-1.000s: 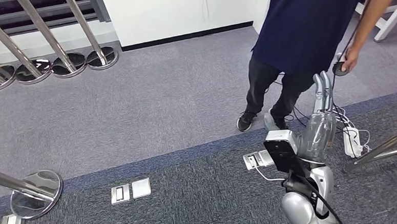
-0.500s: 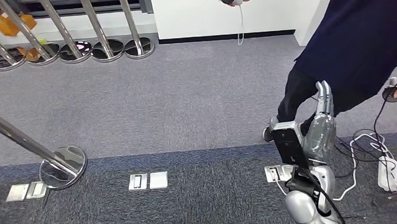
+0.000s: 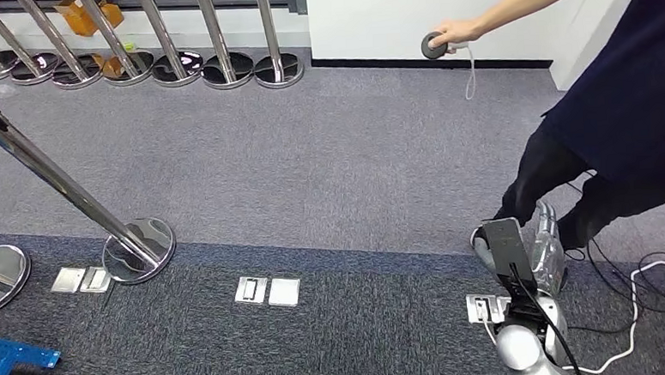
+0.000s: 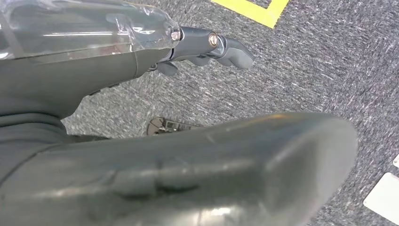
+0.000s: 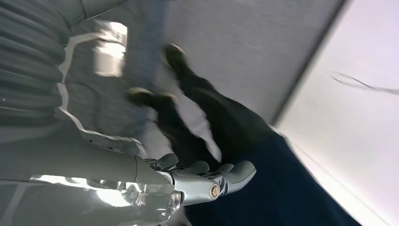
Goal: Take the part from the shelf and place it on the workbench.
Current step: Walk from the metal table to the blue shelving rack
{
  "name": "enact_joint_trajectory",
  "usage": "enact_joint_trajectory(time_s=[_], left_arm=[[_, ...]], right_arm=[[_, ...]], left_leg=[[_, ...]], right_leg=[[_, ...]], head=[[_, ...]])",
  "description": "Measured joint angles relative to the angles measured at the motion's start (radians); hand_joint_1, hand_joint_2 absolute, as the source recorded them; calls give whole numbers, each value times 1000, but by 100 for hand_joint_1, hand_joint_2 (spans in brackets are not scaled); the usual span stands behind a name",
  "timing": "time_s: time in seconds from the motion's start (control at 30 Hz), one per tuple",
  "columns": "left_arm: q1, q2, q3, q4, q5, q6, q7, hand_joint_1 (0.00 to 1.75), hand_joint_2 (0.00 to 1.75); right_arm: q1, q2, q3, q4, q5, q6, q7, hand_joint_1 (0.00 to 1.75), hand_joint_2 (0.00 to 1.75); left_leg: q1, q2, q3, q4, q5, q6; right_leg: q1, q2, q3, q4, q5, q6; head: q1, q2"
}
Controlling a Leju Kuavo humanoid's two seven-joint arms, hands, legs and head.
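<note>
My right hand (image 3: 548,251) is raised at the lower right of the head view, fingers straight and close together, holding nothing. The right wrist view shows the same hand (image 5: 197,181) empty, with a person's dark legs behind it. In the left wrist view my left hand (image 4: 188,42) hangs over grey carpet with its fingers (image 4: 229,47) stretched out and nothing in them.
A person in a dark blue top (image 3: 630,112) stands close at the right, holding out a round controller (image 3: 434,45). A leaning chrome stanchion (image 3: 138,241) stands at the left, with several more at the back (image 3: 220,69). White cables (image 3: 653,300) lie at the right. A blue frame corner (image 3: 16,354) juts in at the lower left.
The whole picture has shifted to the right, so the camera has turned left. My right arm sits lower in the picture, and the person's arm with the controller now reaches across the top.
</note>
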Motion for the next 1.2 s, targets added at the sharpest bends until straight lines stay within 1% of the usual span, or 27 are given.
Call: enact_joint_trajectory(time_s=[0.03, 0.07, 0.1, 0.13, 0.2, 0.27, 0.3, 0.33, 0.37, 0.4, 0.43, 0.47, 0.53, 0.57, 0.6, 0.63, 0.7, 0.77, 0.8, 0.83, 0.87, 0.9, 0.93, 1.0, 1.07, 1.13, 1.2], left_arm=[[0, 0, -1, 0, 1, 0, 0, 0, 0], [1, 0, -1, 0, 3, 0, 1, 0, 0], [2, 0, -2, -1, 6, 1, 2, 0, 0], [3, -1, -2, -1, 8, 2, 4, 0, 0], [2, -2, -3, -1, 10, 3, 7, 0, 0], [0, -4, -6, -1, 10, 3, 10, 0, 0], [0, -4, -7, -1, 10, 3, 12, 0, 0], [0, -5, -8, -1, 10, 3, 14, 0, 0], [1, -5, -9, -1, 10, 3, 15, 0, 0], [1, -5, -9, -1, 10, 3, 17, 0, 0], [0, -5, -9, -1, 10, 3, 18, 0, 0], [-1, -4, -10, -1, 10, 3, 19, 0, 0], [-3, -4, -11, -2, 9, 3, 23, 0, 0], [-4, -4, -12, -2, 9, 3, 25, 0, 0], [-4, -4, -14, -2, 7, 3, 28, 0, 0], [-4, -4, -16, -2, 6, 3, 31, 0, 0], [-7, -4, -21, -2, 2, 2, 38, 0, 0], [-11, -4, -27, -2, 0, -1, 43, 0, 0], [-13, -5, -30, -2, 0, -3, 45, 0, 0], [-13, -5, -32, -2, 0, -3, 47, 0, 0], [-12, -5, -34, -2, 0, -4, 48, 0, 0], [-11, -5, -35, -2, 0, -4, 49, 0, 0], [-11, -5, -36, -2, 0, -4, 50, 0, 0], [-12, -5, -38, -2, 0, -4, 50, 0, 0], [-14, -5, -41, -2, 0, -4, 50, 0, 0], [-14, -5, -43, -2, 0, -4, 50, 0, 0], [-16, -5, -44, -2, 0, -3, 51, 0, 0]], right_arm=[[1, 0, -7, 32, -29, 0, -5, 0, 175], [1, 0, -13, 69, -65, 0, -14, 0, 175], [1, -1, -17, 110, -103, 0, -25, 0, 175], [1, -1, -19, 153, -141, 0, -35, 0, 175], [-1, -3, -22, 230, -196, 0, -50, 0, 175], [0, -4, -25, 303, -227, 0, -59, 0, 175], [2, -4, -26, 336, -236, 0, -61, 0, 175], [5, -4, -27, 367, -243, 0, -61, 0, 175], [7, -4, -28, 392, -249, 0, -60, 0, 175], [6, -5, -28, 417, -257, 0, -57, 0, 175], [4, -5, -28, 442, -267, 0, -54, 0, 175], [1, -4, -27, 468, -278, 0, -52, 0, 175], [-2, -3, -27, 522, -308, -1, -54, 0, 175], [-3, -2, -25, 549, -326, -1, -57, 0, 175], [-4, -2, -23, 574, -349, -2, -63, 0, 175], [-9, -1, -18, 601, -377, -2, -70, 0, 175], [-22, -1, -4, 659, -445, -2, -89, 0, 175], [-28, 0, 14, 719, -515, -3, -113, 0, 175], [-29, 0, 23, 747, -541, -3, -124, 0, 175], [-31, 0, 31, 775, -560, -3, -132, 0, 175], [-34, 1, 40, 799, -571, -3, -136, 0, 175], [-39, 1, 49, 822, -582, -3, -138, 0, 175], [-46, 1, 58, 844, -595, -3, -138, 0, 175], [-58, 5, 79, 885, -631, -3, -143, 0, 175], [-71, 12, 103, 931, -677, -2, -153, 0, 175], [-85, 21, 128, 972, -715, 0, -166, 0, 175], [-98, 32, 150, 1007, -734, 3, -177, 0, 175]], left_leg=[[-6, 11, 10, -24, 0, 4], [-10, 10, 12, -29, -1, 6], [-9, -1, 14, -36, 1, 10], [-6, -10, 19, -46, 5, 13], [3, -29, 32, -67, 14, 22], [6, -49, 36, -73, 18, 28], [6, -61, 35, -72, 18, 29], [6, -73, 35, -70, 17, 29], [7, -86, 35, -66, 15, 27], [9, -98, 35, -61, 12, 24], [11, -110, 33, -52, 7, 19], [11, -121, 30, -41, 1, 11], [12, -141, 19, -21, -8, -1], [11, -150, 13, -17, -9, -5], [12, -158, 10, -15, -8, -8], [14, -152, 9, -11, -11, -12], [13, -113, -9, 35, -40, -19], [12, -70, -61, 150, -101, -25], [13, -64, -91, 213, -128, -27], [13, -61, -111, 255, -140, -26], [13, -60, -114, 263, -134, -23], [12, -57, -97, 232, -110, -18], [8, -48, -64, 168, -75, -10], [-4, -6, 2, 35, -29, 5], [-15, 17, 25, -18, -23, 12], [-14, -1, 29, -32, -17, 17], [-6, -18, 41, -54, -6, 23]], right_leg=[[1, -9, 3, -2, -2, 3], [2, -19, 6, -5, -2, 6], [3, -29, 11, -10, -3, 10], [3, -27, 17, -9, -9, 14], [0, 17, 4, 34, -41, 22], [-5, 72, -56, 153, -96, 28], [-7, 83, -91, 213, -115, 31], [-10, 87, -115, 249, -116, 35], [-13, 89, -122, 247, -98, 38], [-17, 91, -111, 208, -62, 42], [-23, 102, -87, 145, -24, 47], [-27, 122, -65, 90, 1, 51], [-31, 150, -44, 34, 15, 46], [-28, 152, -46, 36, 11, 39], [-27, 142, -46, 36, 13, 29], [-25, 133, -46, 35, 14, 23], [-23, 113, -44, 31, 17, 13], [-18, 87, -42, 30, 16, 6], [-15, 73, -42, 30, 14, 3], [-13, 59, -42, 30, 13, 0], [-10, 46, -40, 30, 11, -2], [-8, 35, -38, 30, 9, -3], [-7, 25, -34, 29, 6, -3], [-4, 8, -25, 26, 1, 0], [-2, -10, -17, 21, -2, 5], [-2, -21, -8, 15, -4, 12], [-3, 16, -11, 39, -24, 19]], head=[[0, 0], [-1, 0], [-1, 0], [0, 0], [2, 0], [9, 0], [12, 0], [14, 0], [15, 0], [16, 0], [16, 0], [17, 0], [19, 0], [18, 0], [17, 0], [14, 0], [7, 0], [1, 0], [0, 0], [-1, 0], [-1, 0], [-1, 0], [-1, 0], [-1, 0], [-1, 0], [-1, 0], [0, 0]])
